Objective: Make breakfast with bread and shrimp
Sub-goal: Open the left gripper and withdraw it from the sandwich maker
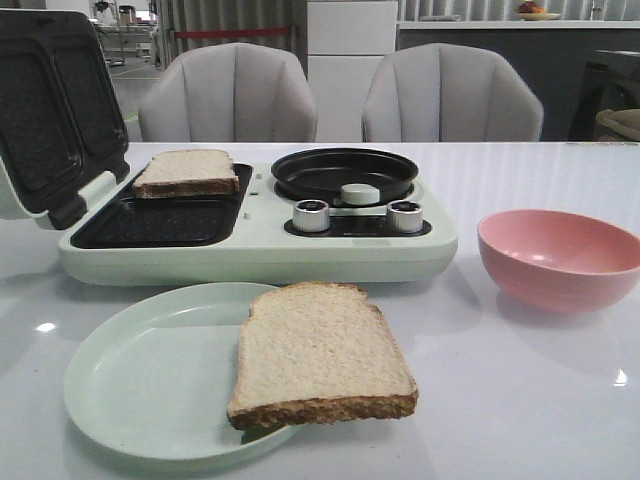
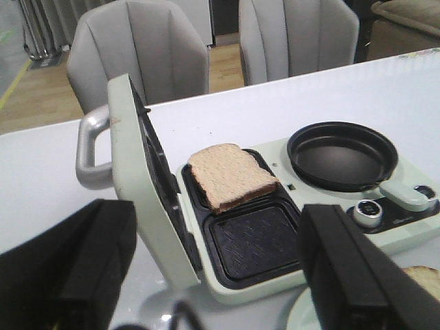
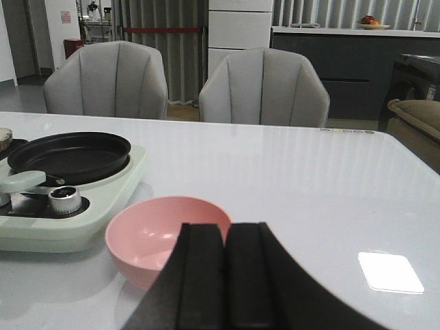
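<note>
One slice of bread (image 1: 186, 171) lies in the far compartment of the open sandwich maker (image 1: 250, 255); the left wrist view shows this bread (image 2: 232, 175) too. The near compartment (image 2: 254, 240) is bare. A second bread slice (image 1: 320, 355) rests on the pale green plate (image 1: 130, 380), overhanging its right rim. My left gripper (image 2: 214, 227) hovers open above the maker's front edge, fingers (image 2: 344, 268) wide apart and holding nothing. My right gripper (image 3: 227, 234) is shut and empty, just in front of the pink bowl (image 3: 158, 230). No shrimp shows in any view. Neither gripper appears in the front view.
The maker's lid (image 1: 55, 105) stands raised at the left, with its handle (image 2: 89, 148) behind. A black frying pan (image 1: 345, 172) and two knobs (image 1: 312, 215) occupy the maker's right half. The pink bowl (image 1: 560, 255) stands right of it. Two grey chairs (image 1: 228, 95) line the far edge.
</note>
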You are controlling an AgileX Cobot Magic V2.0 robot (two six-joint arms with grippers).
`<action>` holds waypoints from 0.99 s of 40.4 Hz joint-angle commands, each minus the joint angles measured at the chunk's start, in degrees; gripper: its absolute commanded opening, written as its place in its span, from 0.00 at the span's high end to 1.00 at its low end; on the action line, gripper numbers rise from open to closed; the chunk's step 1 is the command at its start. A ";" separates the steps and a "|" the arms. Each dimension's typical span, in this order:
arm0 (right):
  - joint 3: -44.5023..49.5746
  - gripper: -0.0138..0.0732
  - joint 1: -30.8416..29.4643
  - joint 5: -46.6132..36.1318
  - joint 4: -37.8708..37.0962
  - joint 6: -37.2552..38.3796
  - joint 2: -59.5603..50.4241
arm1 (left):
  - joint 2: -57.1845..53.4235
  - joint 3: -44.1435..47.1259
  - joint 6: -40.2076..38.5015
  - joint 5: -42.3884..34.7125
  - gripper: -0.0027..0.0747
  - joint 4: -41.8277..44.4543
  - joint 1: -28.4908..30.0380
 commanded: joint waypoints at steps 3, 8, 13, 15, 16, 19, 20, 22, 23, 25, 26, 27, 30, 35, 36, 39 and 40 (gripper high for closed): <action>-0.12 0.88 -0.29 -5.84 -0.62 -0.28 -1.15 | -5.67 1.96 -0.65 -2.37 0.26 -4.80 0.11; -0.12 0.88 -0.29 -5.84 -0.62 -0.28 -1.15 | -10.84 5.46 -0.65 -2.24 0.26 -7.67 0.11; -0.12 0.88 -0.29 -5.84 -0.62 -0.28 -1.15 | -15.93 9.57 -0.65 -2.24 0.26 -9.18 0.11; -0.12 0.88 -0.29 -5.84 -0.62 -0.28 -1.15 | -17.80 11.26 -0.65 -2.24 0.26 -9.26 0.11; -0.12 0.88 -0.29 -5.84 -0.62 -0.28 -1.15 | -18.79 11.97 -0.65 -2.24 0.26 -9.26 0.11; -0.12 0.88 -0.29 -5.84 -0.62 -0.28 -1.15 | -21.33 14.81 -0.65 -2.24 0.26 -9.26 0.11; -0.12 0.88 -0.29 -5.84 -0.62 -0.28 -1.15 | -22.15 15.51 -0.65 -2.24 0.26 -9.26 0.11; -0.12 0.88 -0.29 -5.84 -0.62 -0.28 -1.15 | -23.19 17.12 -0.65 -2.24 0.26 -9.26 0.11; -0.12 0.88 -0.29 -5.84 -0.62 -0.28 -1.15 | -23.74 17.81 -0.65 -2.35 0.26 -9.26 0.11; -0.12 0.88 -0.29 -5.84 -0.62 -0.28 -1.15 | -24.44 19.28 -0.65 -3.05 0.26 -9.26 0.11; -0.12 0.88 -0.29 -5.84 -0.62 -0.28 -1.15 | -24.75 19.87 -0.65 -3.57 0.27 -9.26 0.11; -0.12 0.88 -0.29 -5.84 -0.62 -0.28 -1.15 | -25.08 20.20 -0.65 -4.04 0.27 -9.26 0.11; -0.12 0.88 -0.29 -5.84 -0.62 -0.28 -1.15 | -25.45 20.23 -0.65 -4.29 0.30 -9.26 0.11; -0.17 0.88 -0.29 -6.12 -0.62 -0.28 -1.15 | -25.45 20.35 -0.55 -4.32 0.35 -9.15 -0.16; -0.17 0.88 -0.29 -6.69 -0.62 -0.28 -1.15 | -25.45 20.35 -0.55 -4.32 0.36 -9.04 -0.29; -0.23 0.88 -0.23 -9.03 0.63 -0.16 -1.15 | -25.45 20.35 -0.55 -4.32 0.38 -8.96 -0.41; -0.23 0.88 -0.23 -10.38 1.44 -0.10 -1.15 | -25.45 20.35 -0.55 -4.32 0.39 -8.78 -0.41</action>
